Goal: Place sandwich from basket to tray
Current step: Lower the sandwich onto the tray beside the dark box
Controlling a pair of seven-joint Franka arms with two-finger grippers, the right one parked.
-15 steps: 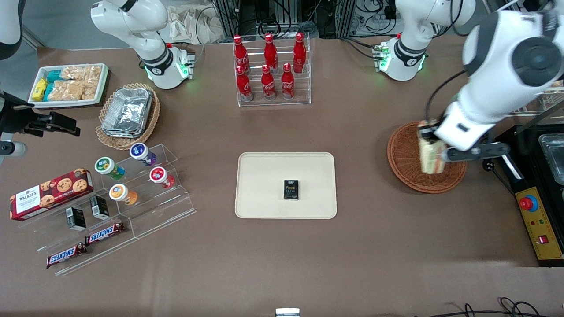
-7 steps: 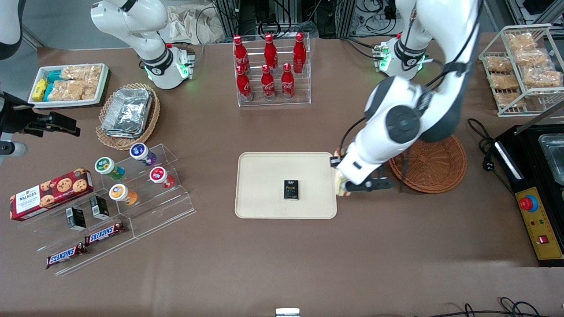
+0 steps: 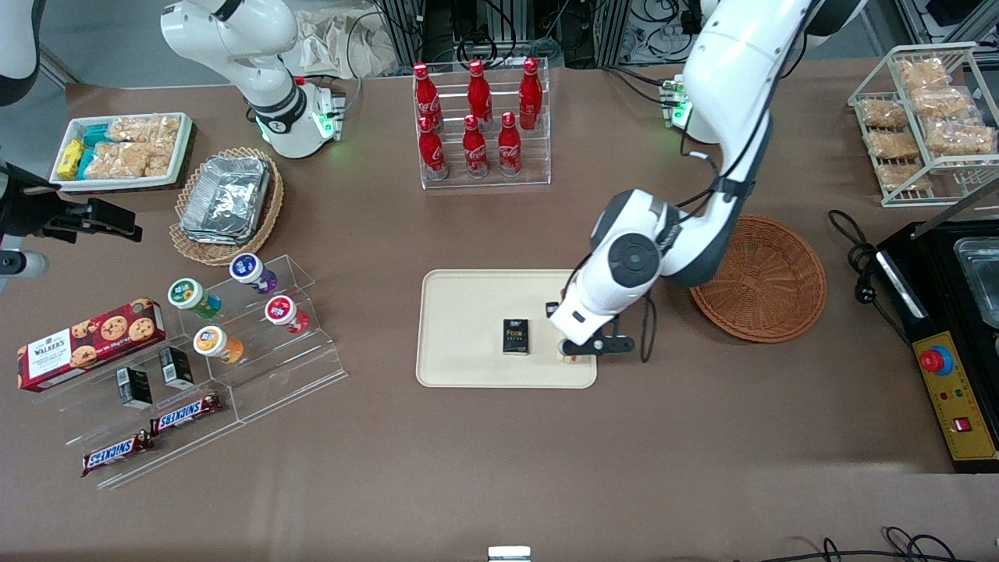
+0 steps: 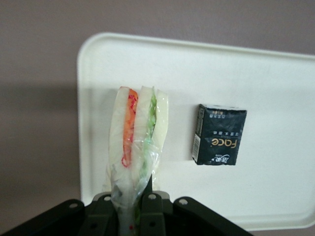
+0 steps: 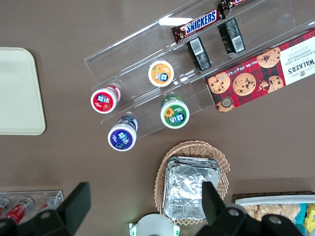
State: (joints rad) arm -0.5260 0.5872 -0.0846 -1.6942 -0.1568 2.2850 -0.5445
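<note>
A: Where is the sandwich (image 4: 138, 132)?

B: Pinched at its wrapped end by the left gripper (image 4: 132, 199), jaws pressed onto it. It hangs over the tray (image 4: 275, 78), near the edge toward the working arm, beside the small black Face box (image 4: 219, 133). From the front it is almost hidden under the wrist. The basket (image 3: 769, 277) is empty.

A: Handling?

B: Likely light and soft; the plastic film probably slips. Judge the bread as easily crushed, so you should keep the hold on the bunched wrap, not the filling layers, and set it clear of the box.
</note>
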